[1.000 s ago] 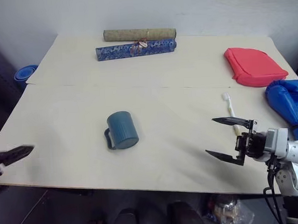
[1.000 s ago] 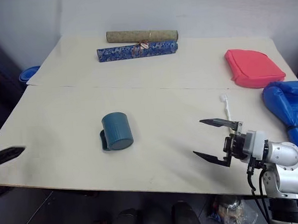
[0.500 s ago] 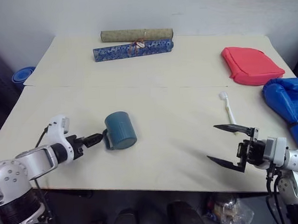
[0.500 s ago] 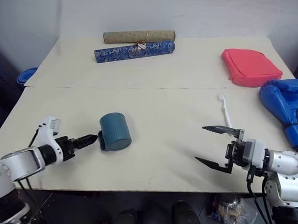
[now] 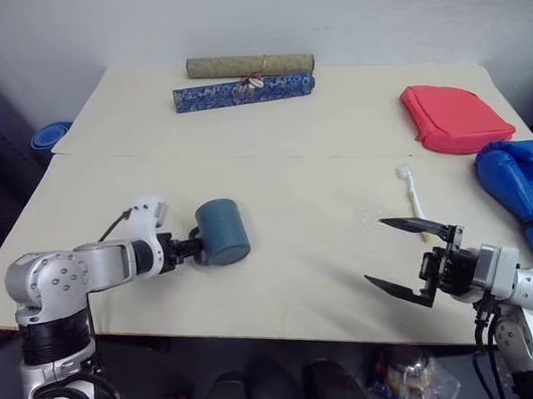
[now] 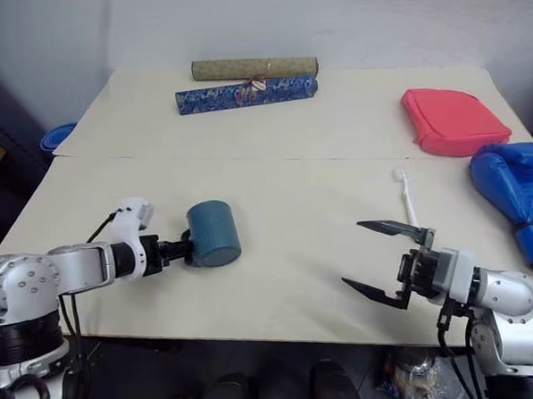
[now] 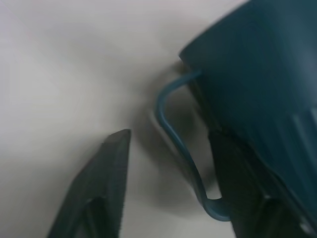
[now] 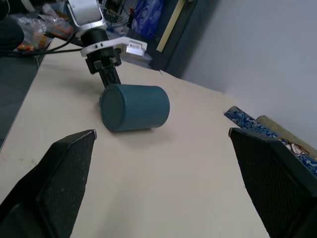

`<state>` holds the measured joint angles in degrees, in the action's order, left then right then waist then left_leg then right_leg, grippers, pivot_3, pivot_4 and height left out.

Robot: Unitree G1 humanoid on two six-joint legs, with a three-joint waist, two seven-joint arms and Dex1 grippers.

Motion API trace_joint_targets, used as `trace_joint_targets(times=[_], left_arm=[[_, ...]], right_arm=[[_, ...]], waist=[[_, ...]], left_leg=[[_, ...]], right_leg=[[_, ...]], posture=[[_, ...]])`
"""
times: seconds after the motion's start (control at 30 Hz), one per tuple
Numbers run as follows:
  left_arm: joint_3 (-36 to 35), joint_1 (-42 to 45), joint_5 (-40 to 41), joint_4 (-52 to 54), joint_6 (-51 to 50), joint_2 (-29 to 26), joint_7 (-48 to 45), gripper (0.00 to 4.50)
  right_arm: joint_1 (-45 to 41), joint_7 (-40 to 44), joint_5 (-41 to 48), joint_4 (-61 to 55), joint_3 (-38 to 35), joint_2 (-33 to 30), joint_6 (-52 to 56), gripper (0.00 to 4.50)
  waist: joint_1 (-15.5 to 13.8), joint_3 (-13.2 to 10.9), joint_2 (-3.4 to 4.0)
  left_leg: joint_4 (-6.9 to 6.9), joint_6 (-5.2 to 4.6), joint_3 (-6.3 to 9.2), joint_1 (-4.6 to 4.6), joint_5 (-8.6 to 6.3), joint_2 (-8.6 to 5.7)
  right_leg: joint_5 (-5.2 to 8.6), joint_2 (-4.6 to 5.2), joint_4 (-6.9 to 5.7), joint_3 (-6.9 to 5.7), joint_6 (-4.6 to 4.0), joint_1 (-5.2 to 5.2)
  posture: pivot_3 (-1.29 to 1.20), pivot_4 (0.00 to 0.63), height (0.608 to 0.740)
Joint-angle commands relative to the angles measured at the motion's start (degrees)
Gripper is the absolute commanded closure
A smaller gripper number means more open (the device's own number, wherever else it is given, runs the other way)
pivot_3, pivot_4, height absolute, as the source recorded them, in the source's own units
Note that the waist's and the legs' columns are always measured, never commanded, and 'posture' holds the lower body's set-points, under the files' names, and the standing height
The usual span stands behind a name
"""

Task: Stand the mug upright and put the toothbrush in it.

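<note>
At table centre-left: mug (image 5: 222, 243) on its side | left gripper (image 5: 190, 248) straddling the handle, jaws partly closed, grip not confirmed | step: upright mug; next: clamp handle, tip up | toothbrush (image 5: 414, 197) lies right, near wide-open right gripper (image 5: 411, 256)

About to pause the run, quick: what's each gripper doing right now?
Left gripper: fingers either side of the mug handle, not visibly clamped; grip cannot be told.
Right gripper: open, empty.
</note>
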<state>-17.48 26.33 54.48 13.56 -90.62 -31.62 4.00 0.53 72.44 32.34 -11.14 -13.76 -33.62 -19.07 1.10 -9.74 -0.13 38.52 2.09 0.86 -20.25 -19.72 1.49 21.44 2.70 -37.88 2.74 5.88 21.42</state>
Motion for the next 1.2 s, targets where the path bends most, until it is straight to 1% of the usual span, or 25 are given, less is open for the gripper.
trace_joint_targets(times=[0.03, 0.1, 0.17, 0.2, 0.27, 0.37, 0.4, 0.43, 0.47, 0.5, 0.53, 0.6, 0.63, 0.73, 0.8, 0.9, 0.93, 1.03, 1.17, 1.2], left_arm=[[3.12, -2.80, -1.43, -0.94, -1.88, 1.07, -0.72, 3.04], [2.26, -3.11, -2.21, -0.52, -1.88, 1.73, -1.16, 3.69], [-0.15, -2.64, -3.21, -0.36, -1.02, 3.53, -1.57, 4.27], [-2.30, -1.89, -2.91, -0.53, 0.64, 5.15, -2.22, 4.47], [-5.56, -0.59, -1.55, -0.13, 5.33, 7.38, -5.14, 4.47], [-4.53, -0.75, 0.42, 4.95, 19.37, 5.87, -21.87, 4.47], [-2.76, -1.62, -0.82, 6.68, 24.66, 4.86, -27.71, 4.47], [-0.44, -2.79, -3.66, 7.69, 31.08, 4.08, -33.21, 4.47], [3.01, -4.09, -9.23, 7.53, 40.15, 3.44, -37.47, 4.47], [7.38, -5.38, -15.63, 6.52, 51.67, 3.17, -43.20, 4.47], [12.13, -5.51, -22.43, 3.79, 62.40, 3.34, -46.35, 4.47], [18.42, -2.53, -33.09, -4.51, 77.65, 6.55, -44.99, 4.47], [21.56, -0.11, -38.88, -9.90, 84.54, 8.34, -42.58, 4.47], [28.00, 3.97, -52.47, -22.21, 103.83, 10.89, -38.25, 4.47], [30.97, 6.24, -58.39, -31.85, 114.88, 13.49, -34.44, 4.47], [33.08, 8.60, -63.79, -42.46, 125.62, 15.61, -30.09, 4.47], [33.60, 9.22, -65.33, -44.95, 128.75, 15.93, -28.91, 4.47], [33.25, 9.64, -63.91, -50.38, 130.52, 18.21, -28.96, 4.47], [32.50, 8.20, -60.09, -50.72, 128.34, 18.84, -33.02, 4.47], [32.27, 7.60, -58.91, -49.51, 126.52, 18.56, -34.38, 4.09]], right_arm=[[0.01, -2.36, 1.01, -2.84, -0.44, -0.56, 1.27, 0.00], [0.10, -3.06, 1.09, -3.21, -0.58, -0.69, 1.84, 0.00], [0.07, -3.62, 1.06, -3.51, -0.72, -0.87, 2.33, 0.00], [-0.01, -4.05, 1.08, -3.63, -0.87, -0.95, 2.65, 0.00], [-0.09, -4.98, 1.06, -3.91, -1.20, -0.97, 3.24, 0.00], [0.08, -6.46, 0.91, -4.32, -1.77, -1.01, 3.95, 0.00], [0.25, -6.76, 0.86, -4.44, -1.90, -1.05, 3.99, 0.00], [0.39, -7.16, 0.77, -4.65, -1.99, -1.06, 4.12, 0.00], [0.41, -7.53, 0.67, -4.73, -2.04, -1.06, 4.27, 0.00], [0.39, -7.88, 0.55, -4.79, -1.97, -1.04, 4.34, 0.00], [0.28, -8.33, 0.37, -4.95, -1.78, -1.00, 4.49, 0.00], [-0.07, -9.46, -0.08, -5.55, -1.20, -0.82, 4.82, 0.00], [-0.60, -10.28, -0.40, -5.97, -0.89, -0.75, 5.13, 0.00], [-1.58, -12.02, -0.89, -6.67, -0.81, -0.75, 5.82, 0.00], [-1.74, -12.72, -1.26, -6.86, -0.93, -0.84, 5.89, 0.00], [-1.45, -13.22, -2.00, -7.11, -0.87, -1.02, 5.48, 0.00], [-1.37, -13.35, -2.16, -7.21, -0.92, -1.07, 5.39, 0.00], [-0.65, -13.97, -1.93, -7.73, -1.88, -1.19, 5.30, 0.00], [1.72, -14.22, -1.41, -8.80, -2.74, -1.46, 5.31, 0.00], [2.01, -14.40, -1.37, -8.99, -2.79, -1.57, 5.42, 0.00]], waist=[[-0.06, 0.01, 0.01], [-0.06, 0.02, 0.02], [-0.12, 0.02, 0.02], [-0.23, 0.01, 0.01], [-0.61, -0.01, -0.02], [-0.82, -0.23, -0.38], [-0.82, -0.25, -0.42], [-0.81, -0.25, -0.42], [-0.81, -0.23, -0.39], [-0.80, -0.19, -0.31], [-0.83, -0.15, -0.24], [-1.10, -0.16, -0.22], [-1.33, -0.17, -0.25], [-1.40, -0.29, -0.45], [-1.07, -0.29, -0.46], [-1.04, -0.29, -0.48], [-1.05, -0.29, -0.48], [-1.17, -0.28, -0.49], [-1.56, -0.26, -0.52], [-1.53, -0.25, -0.52]], left_leg=[[0.00, 0.00, 0.00, 0.00, 0.00, 0.00], [0.00, 0.00, -0.01, 0.00, 0.00, 0.00], [0.00, 0.00, -0.01, 0.01, 0.00, 0.00], [-0.01, 0.00, -0.01, 0.00, 0.00, -0.01], [0.03, -0.01, -0.01, -0.01, 0.00, 0.00], [0.13, 0.02, 0.00, -0.19, 0.01, 0.08], [0.13, 0.06, 0.01, -0.21, 0.01, 0.10], [0.12, 0.09, 0.00, -0.21, -0.01, 0.11], [0.08, 0.11, 0.00, -0.22, -0.02, 0.11], [0.03, 0.11, -0.02, -0.21, -0.03, 0.10], [-0.03, 0.11, -0.06, -0.18, -0.03, 0.08], [-0.21, 0.08, -0.30, -0.03, -0.01, 0.06], [-0.21, 0.03, -0.27, -0.04, 0.02, 0.05], [-0.14, -0.08, -0.36, -0.10, 0.08, 0.03], [-0.18, -0.17, -0.50, -0.10, 0.02, 0.07], [-0.27, -0.35, -0.76, -0.08, -0.09, 0.08], [-0.26, -0.37, -0.79, -0.08, -0.10, 0.08], [-0.19, -0.38, -0.86, -0.04, -0.10, 0.06], [0.11, -0.43, -0.77, -0.03, -0.13, 0.08], [0.15, -0.45, -0.78, -0.03, -0.14, 0.07]], right_leg=[[0.00, 0.00, 0.01, 0.00, 0.00, -0.01], [0.00, -0.01, 0.02, 0.01, 0.00, -0.01], [0.00, -0.01, 0.02, 0.02, 0.00, -0.01], [0.00, -0.01, 0.02, 0.02, 0.00, -0.01], [0.00, -0.01, 0.03, 0.01, 0.00, -0.01], [0.00, -0.11, 0.03, -0.01, 0.00, 0.14], [0.00, -0.13, 0.04, -0.03, 0.00, 0.17], [0.00, -0.13, 0.07, -0.04, 0.00, 0.17], [0.00, -0.13, 0.13, -0.04, 0.00, 0.17], [0.00, -0.12, 0.18, -0.04, -0.01, 0.15], [0.00, -0.12, 0.25, -0.02, -0.01, 0.14], [0.00, -0.16, 0.40, 0.05, 0.00, 0.04], [-0.01, -0.15, 0.43, 0.08, 0.01, 0.02], [-0.10, -0.27, 0.46, 0.29, 0.17, 0.08], [-0.13, -0.27, 0.46, 0.44, 0.24, 0.12], [-0.15, -0.23, 0.44, 0.56, 0.27, 0.27], [-0.15, -0.20, 0.45, 0.57, 0.27, 0.29], [-0.16, -0.13, 0.38, 0.59, 0.30, 0.28], [-0.18, -0.11, 0.28, 0.62, 0.33, 0.15], [-0.18, -0.10, 0.25, 0.63, 0.33, 0.14]], posture=[[0.00, 0.150, 0.740], [0.00, 0.150, 0.740], [0.00, 0.150, 0.740], [0.00, 0.150, 0.740], [0.00, 0.150, 0.740], [0.00, 0.150, 0.740], [0.00, 0.150, 0.740], [0.00, 0.150, 0.740], [0.00, 0.150, 0.740], [0.00, 0.150, 0.740], [0.00, 0.150, 0.740], [0.00, 0.150, 0.740], [0.00, 0.150, 0.740], [0.00, 0.150, 0.740], [0.00, 0.150, 0.740], [0.00, 0.150, 0.740], [0.00, 0.150, 0.740], [0.00, 0.150, 0.740], [0.00, 0.150, 0.740], [0.00, 0.150, 0.740]])
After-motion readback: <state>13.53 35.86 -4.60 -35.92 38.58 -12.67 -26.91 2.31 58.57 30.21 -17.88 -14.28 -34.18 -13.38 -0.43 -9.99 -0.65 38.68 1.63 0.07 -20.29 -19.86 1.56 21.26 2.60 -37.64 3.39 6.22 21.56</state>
